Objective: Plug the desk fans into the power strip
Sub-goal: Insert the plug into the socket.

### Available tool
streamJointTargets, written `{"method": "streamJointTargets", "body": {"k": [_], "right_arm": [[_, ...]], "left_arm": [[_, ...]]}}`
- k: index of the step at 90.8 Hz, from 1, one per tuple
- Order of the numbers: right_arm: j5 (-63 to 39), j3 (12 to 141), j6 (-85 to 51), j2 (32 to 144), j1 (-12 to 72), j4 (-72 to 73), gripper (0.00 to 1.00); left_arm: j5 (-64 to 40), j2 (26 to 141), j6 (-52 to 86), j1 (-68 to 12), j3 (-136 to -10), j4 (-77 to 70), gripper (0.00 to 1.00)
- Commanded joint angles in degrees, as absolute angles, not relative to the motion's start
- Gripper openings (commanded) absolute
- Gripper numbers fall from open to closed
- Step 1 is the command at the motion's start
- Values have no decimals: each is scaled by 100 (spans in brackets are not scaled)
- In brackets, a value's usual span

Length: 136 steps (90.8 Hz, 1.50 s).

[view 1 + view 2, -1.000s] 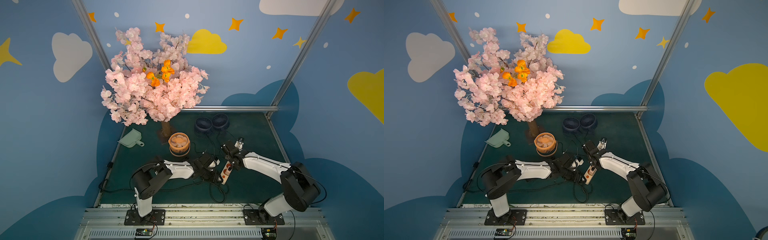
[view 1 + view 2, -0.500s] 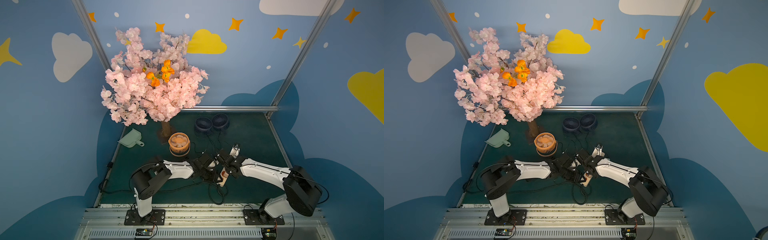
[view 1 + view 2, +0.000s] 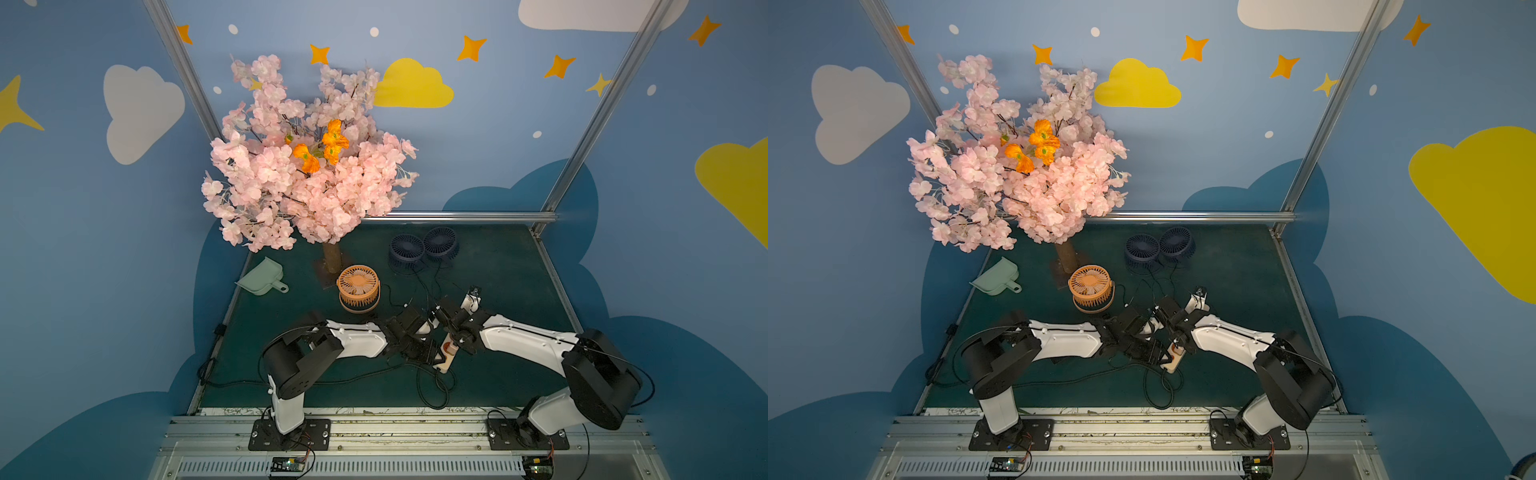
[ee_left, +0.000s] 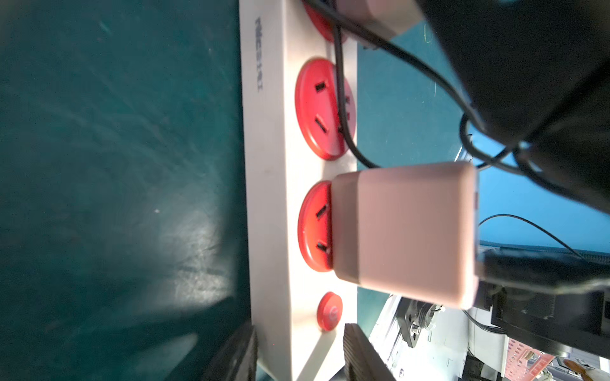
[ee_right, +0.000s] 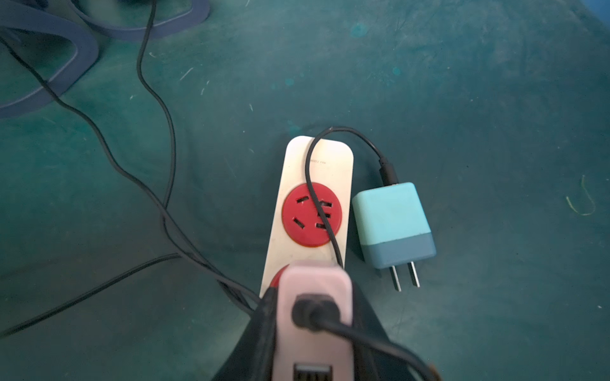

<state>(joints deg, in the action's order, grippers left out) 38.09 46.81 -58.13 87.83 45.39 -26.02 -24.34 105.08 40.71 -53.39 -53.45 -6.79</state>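
My left gripper (image 4: 297, 349) straddles the button (image 4: 329, 310) end of the strip (image 3: 445, 358), one finger beside each long edge. The jaws are apart and I can't tell if they actually pinch. The strip lies mid-mat toward the front, long axis roughly 1-to-7 o'clock, button end at 7. My right gripper (image 5: 313, 297) is clamped on the plug (image 5: 315, 280), square over the second socket from the 1 o'clock end. The prongs are hidden, so seating is unknown. Beyond it the end socket (image 5: 311, 214) is free, but a thin cable (image 5: 310, 171) crosses it. Another pink adapter (image 4: 402, 231) sits at the socket next to the button. Just beside the strip's 3 o'clock edge a blue adapter (image 5: 391, 217) lies flat, prongs bare. Well apart are the orange fan (image 3: 358, 289) at 10 o'clock and the navy fans (image 3: 422, 245) at 12. At 6 o'clock cord loops (image 3: 432, 395) crowd the strip. Bare mat (image 3: 498, 266) runs from 1–2 o'clock out to the rail (image 3: 555, 282).
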Motion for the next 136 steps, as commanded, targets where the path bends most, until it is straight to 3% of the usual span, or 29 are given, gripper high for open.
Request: {"method": "streamJointTargets", "body": {"k": [1, 69, 112, 136], "right_arm": [[1356, 4179, -5537, 9665, 4342, -3077, 0], [1145, 4241, -5541, 10746, 4488, -2912, 0], [898, 3903, -5747, 9695, 4260, -2632, 0], [1298, 4519, -5443, 8748, 4104, -3457, 0]], "left_arm": [[-2455, 10481, 4034, -5342, -5283, -729, 46], [-2416, 10477, 4089, -5348, -5270, -738, 43], [-2427, 10451, 4084, -5344, -5292, -726, 42], [-2280, 10283, 4054, -5343, -5239, -712, 45]]}}
